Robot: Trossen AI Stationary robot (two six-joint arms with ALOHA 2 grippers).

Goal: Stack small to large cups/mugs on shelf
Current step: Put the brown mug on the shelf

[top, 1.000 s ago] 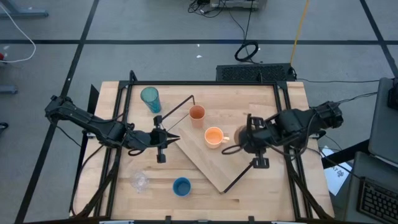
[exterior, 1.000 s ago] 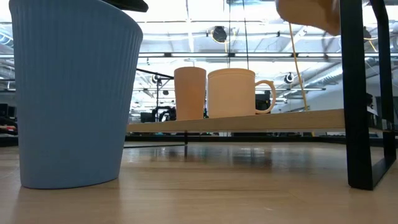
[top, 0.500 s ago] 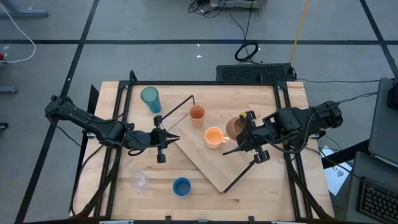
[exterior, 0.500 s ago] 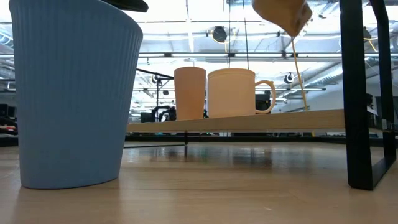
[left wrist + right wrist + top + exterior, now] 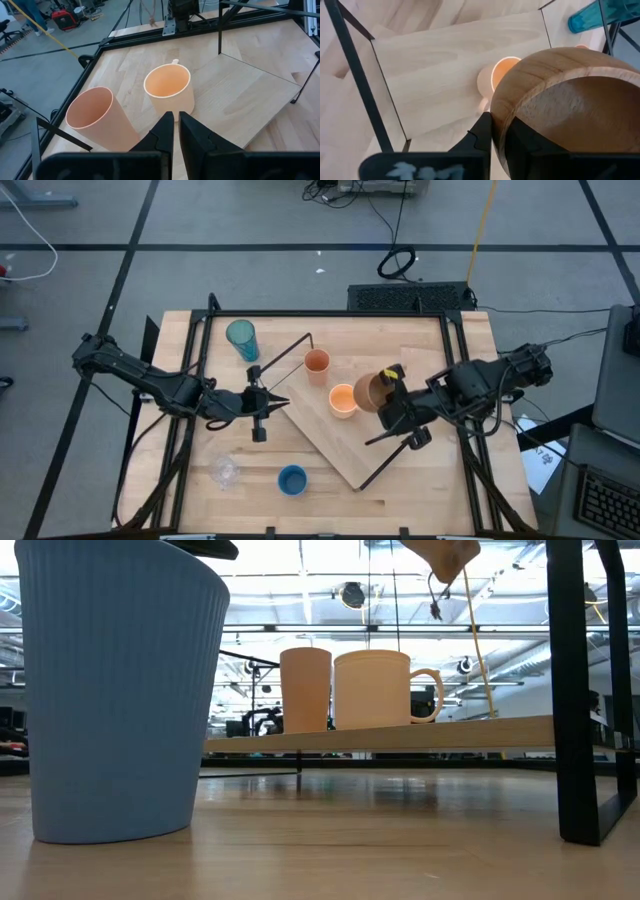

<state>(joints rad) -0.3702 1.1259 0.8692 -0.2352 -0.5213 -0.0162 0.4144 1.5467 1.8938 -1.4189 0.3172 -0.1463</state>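
My right gripper [image 5: 386,396] is shut on the tan mug [image 5: 371,392], held above the light-wood shelf [image 5: 330,442] beside the orange handled mug [image 5: 343,400]. The small orange cup [image 5: 317,363] and the orange mug stand upright on the shelf [image 5: 420,734]. My left gripper [image 5: 272,405] is shut and empty at the shelf's left corner, pointing at the two cups [image 5: 170,92]. The teal tumbler [image 5: 241,338], the blue cup [image 5: 292,479] and the clear glass [image 5: 224,471] stand on the tabletop. My right gripper holds the tan mug by its rim wall [image 5: 498,117], with one finger [image 5: 481,136] outside and the other inside the hollow. The fingers come from the table's right, slanting down. The mug [image 5: 440,554] is lifted clear above the shelf and tilted.
Black wire brackets [image 5: 290,355] stand at both short ends of the shelf; one post [image 5: 585,690] is close in the low view. The blue cup [image 5: 120,690] fills that view's left. Bare board [image 5: 345,455] lies toward the shelf's near end.
My right gripper has carried the tan mug toward the table's left, over the shelf and closer to the orange mug. The mug stays lifted and has gone a little higher in the low view.
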